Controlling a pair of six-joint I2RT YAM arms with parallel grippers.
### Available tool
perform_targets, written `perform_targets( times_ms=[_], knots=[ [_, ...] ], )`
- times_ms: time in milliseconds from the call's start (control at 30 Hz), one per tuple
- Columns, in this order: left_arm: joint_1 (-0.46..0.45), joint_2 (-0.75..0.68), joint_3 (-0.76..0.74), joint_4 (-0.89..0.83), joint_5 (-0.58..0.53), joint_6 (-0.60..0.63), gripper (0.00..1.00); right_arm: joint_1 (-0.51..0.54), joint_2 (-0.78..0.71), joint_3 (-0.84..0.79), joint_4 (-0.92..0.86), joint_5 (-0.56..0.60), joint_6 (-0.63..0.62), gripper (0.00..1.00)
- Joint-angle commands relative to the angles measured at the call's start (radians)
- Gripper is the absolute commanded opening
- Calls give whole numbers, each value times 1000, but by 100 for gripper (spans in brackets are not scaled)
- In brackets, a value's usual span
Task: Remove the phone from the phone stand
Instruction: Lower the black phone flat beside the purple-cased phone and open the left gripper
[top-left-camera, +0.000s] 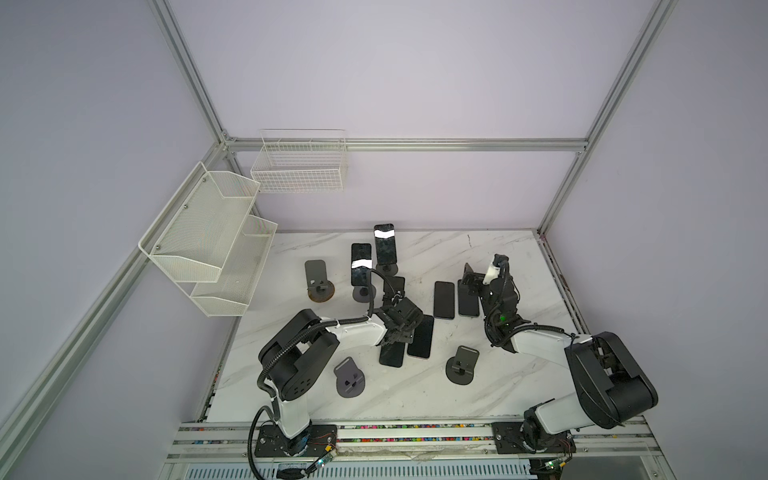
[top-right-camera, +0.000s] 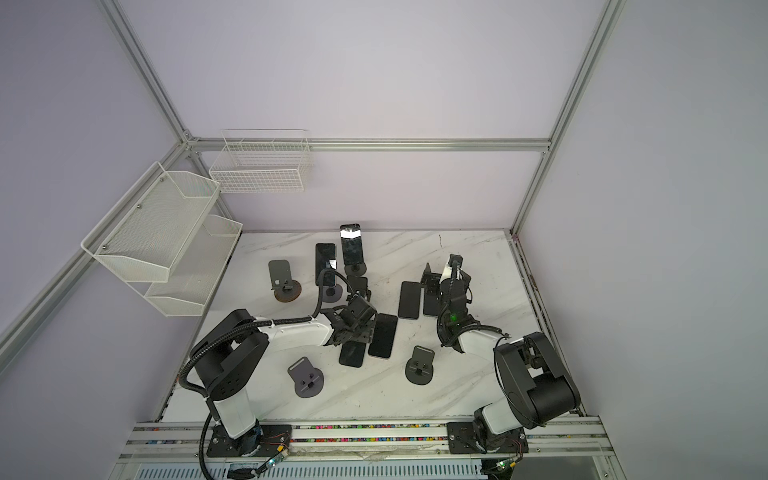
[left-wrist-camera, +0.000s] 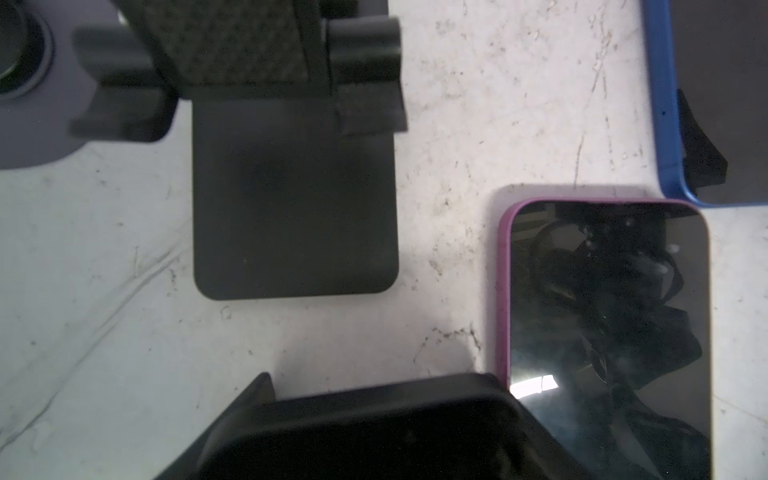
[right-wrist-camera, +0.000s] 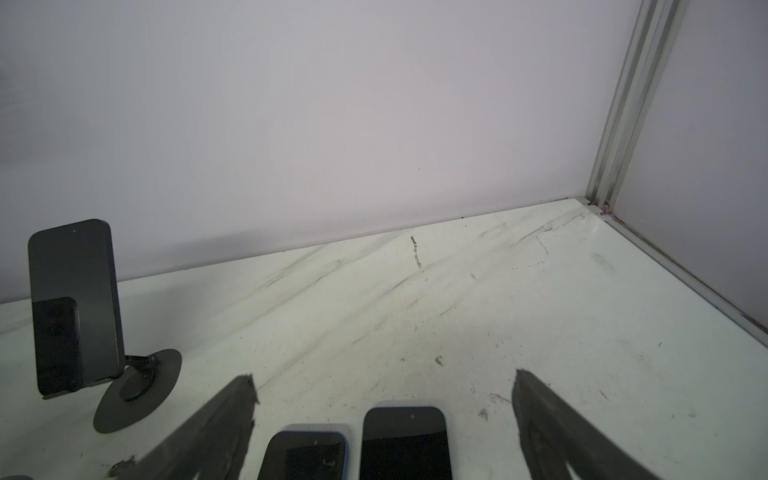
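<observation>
**Left arm:** Base at the near edge, upper link raised, forearm reaching right toward the centre of the table. The wrist is bent so the left gripper points down. It sits over the far end of a black phone, which lies flat just left of a pink-cased phone. Jaw condition cannot be determined; any contact with the black phone is hidden.

**Right arm:** Elbow high at near right, forearm reaching far and left. The right gripper is released, fingers spread wide, near the far ends of a blue-cased phone and a dark phone, both flat.

**Task item:** At far centre, the phone stands upright on its phone stand. A second mounted phone stands just left of it.
</observation>
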Motion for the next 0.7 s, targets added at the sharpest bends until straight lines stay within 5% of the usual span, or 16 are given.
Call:
perform_targets(
  times_ms=[0, 667],
  knots=[
    [2, 105, -70, -72, 174, -38, 75, -1, -12, 2, 25, 1, -13, 97],
    [-2, 50, -167, -42, 219, -114, 75, -2, -8, 6, 19, -1, -12, 97]
  ],
)
